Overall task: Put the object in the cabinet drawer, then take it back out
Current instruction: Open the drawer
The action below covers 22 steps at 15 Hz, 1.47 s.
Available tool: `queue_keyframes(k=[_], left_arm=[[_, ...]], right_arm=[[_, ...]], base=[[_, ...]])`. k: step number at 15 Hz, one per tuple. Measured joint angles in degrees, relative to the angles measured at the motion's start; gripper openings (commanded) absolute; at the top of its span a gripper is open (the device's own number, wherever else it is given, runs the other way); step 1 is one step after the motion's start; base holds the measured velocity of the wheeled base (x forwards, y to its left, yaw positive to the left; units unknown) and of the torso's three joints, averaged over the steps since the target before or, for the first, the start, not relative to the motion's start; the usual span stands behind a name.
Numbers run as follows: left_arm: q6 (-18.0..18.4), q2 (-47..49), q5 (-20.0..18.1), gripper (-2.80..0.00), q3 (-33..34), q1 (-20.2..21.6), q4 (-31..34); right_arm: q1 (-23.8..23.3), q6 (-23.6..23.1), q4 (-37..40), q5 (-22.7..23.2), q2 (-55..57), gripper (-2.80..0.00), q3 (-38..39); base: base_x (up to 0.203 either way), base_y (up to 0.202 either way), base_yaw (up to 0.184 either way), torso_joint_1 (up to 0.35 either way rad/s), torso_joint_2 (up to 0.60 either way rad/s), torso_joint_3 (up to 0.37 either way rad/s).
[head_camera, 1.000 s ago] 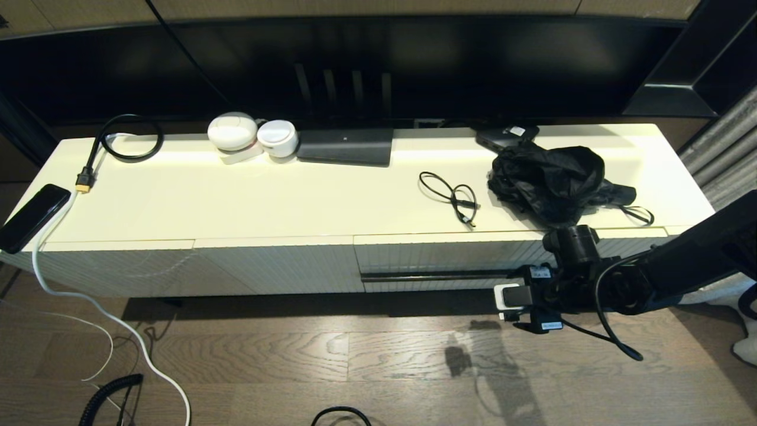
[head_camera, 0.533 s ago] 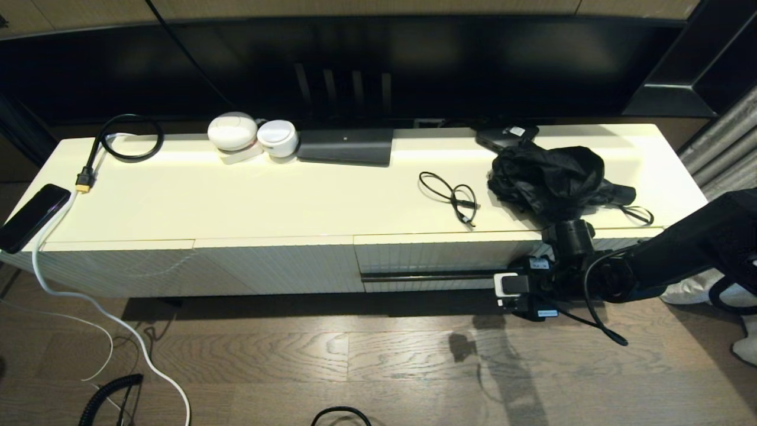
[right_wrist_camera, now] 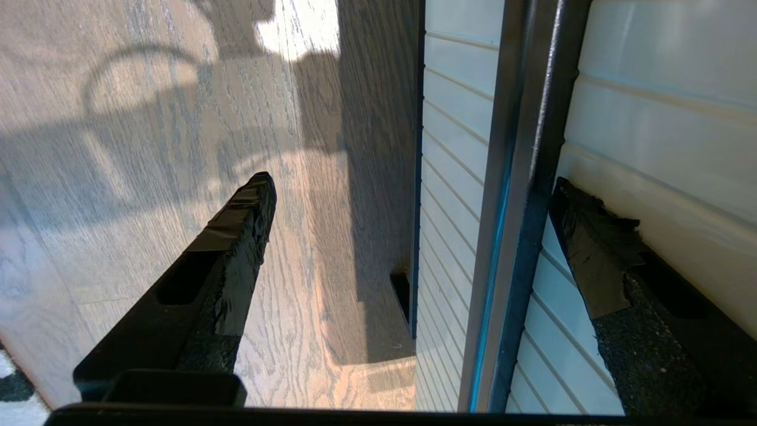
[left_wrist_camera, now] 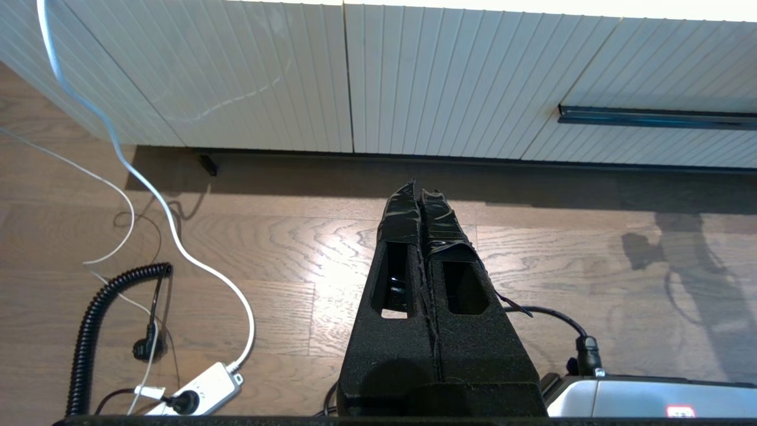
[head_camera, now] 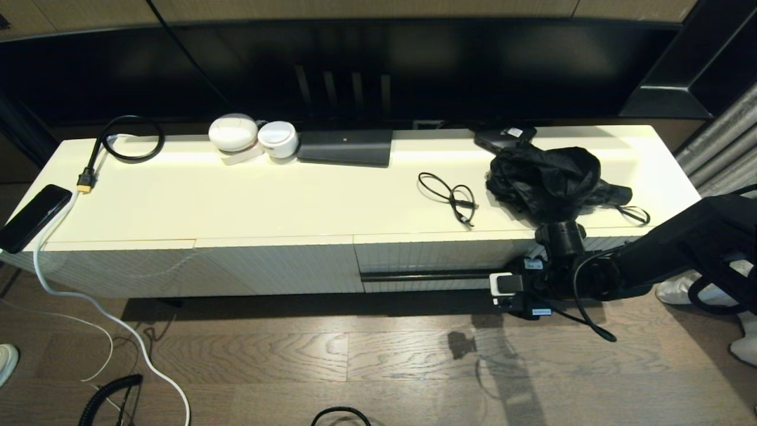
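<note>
The cabinet drawer (head_camera: 437,257) is closed, its ribbed cream front carrying a long black bar handle (head_camera: 426,276). My right gripper (head_camera: 500,290) is partway along the handle, turned sideways and open. In the right wrist view the handle (right_wrist_camera: 520,148) runs between the spread fingers of the right gripper (right_wrist_camera: 411,180); one finger (right_wrist_camera: 591,254) lies against the drawer front (right_wrist_camera: 455,177), the other (right_wrist_camera: 236,231) hangs over the floor. A crumpled black bundle (head_camera: 547,180) and a small black cable (head_camera: 452,198) lie on the cabinet top. My left gripper (left_wrist_camera: 419,186) is shut and empty, high over the floor.
On the cabinet top are white round devices (head_camera: 251,136), a dark flat box (head_camera: 345,147), a phone (head_camera: 32,216) and a black looped cable (head_camera: 127,139). A white cord (head_camera: 89,302) trails to the wooden floor. A power strip (left_wrist_camera: 195,390) and coiled cable (left_wrist_camera: 97,325) lie below my left gripper.
My right arm has moved in toward the cabinet, bringing the open gripper around the handle. A shoe tip has appeared at the lower left edge.
</note>
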Motion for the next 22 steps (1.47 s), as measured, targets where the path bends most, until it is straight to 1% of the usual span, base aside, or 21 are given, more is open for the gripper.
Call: queue_keyframes(k=[8, 16, 19, 22], left_arm=[[0.0, 0.0, 0.0, -2.8, 0.0, 0.0, 0.0], [0.0, 0.0, 0.0, -2.8, 0.0, 0.0, 0.0], [0.0, 0.0, 0.0, -2.8, 0.0, 0.0, 0.0], [0.0, 0.0, 0.0, -2.8, 0.0, 0.0, 0.0]], right_arm=[[0.0, 0.2, -0.7, -2.4, 0.1, 0.0, 2.2], [0.7, 0.2, -0.8, -2.4, -3.1, 0.0, 9.4], [1.1, 1.0, 0.6, -2.5, -3.9, 0.0, 12.9], [1.3, 1.2, -0.1, -2.6, -4.0, 0.0, 15.1]], base=[[0.0, 0.0, 0.0, 0.0, 0.0, 0.0], [0.0, 0.0, 0.0, 0.0, 0.0, 0.0], [0.0, 0.0, 0.0, 0.0, 0.0, 0.0], [0.0, 0.0, 0.0, 0.0, 0.0, 0.0]])
